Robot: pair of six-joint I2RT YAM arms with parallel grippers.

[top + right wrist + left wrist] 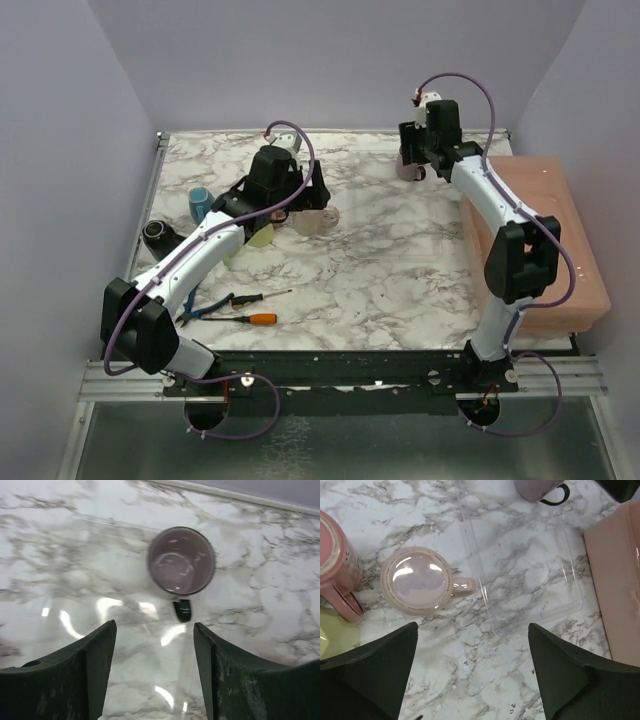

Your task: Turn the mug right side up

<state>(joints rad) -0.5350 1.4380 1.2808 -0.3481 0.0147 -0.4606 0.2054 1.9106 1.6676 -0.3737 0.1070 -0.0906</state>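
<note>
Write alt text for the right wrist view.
A mauve mug with a dark handle stands on the marble table, seen from above. The right gripper hangs open just short of it, holding nothing.

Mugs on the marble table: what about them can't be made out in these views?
- Top external: lilac ceramic mug mostly hidden by the right arm.
- Left wrist: darker pink mug cut off by the left edge.

Purple mug [532,489] cropped by top edge
</note>
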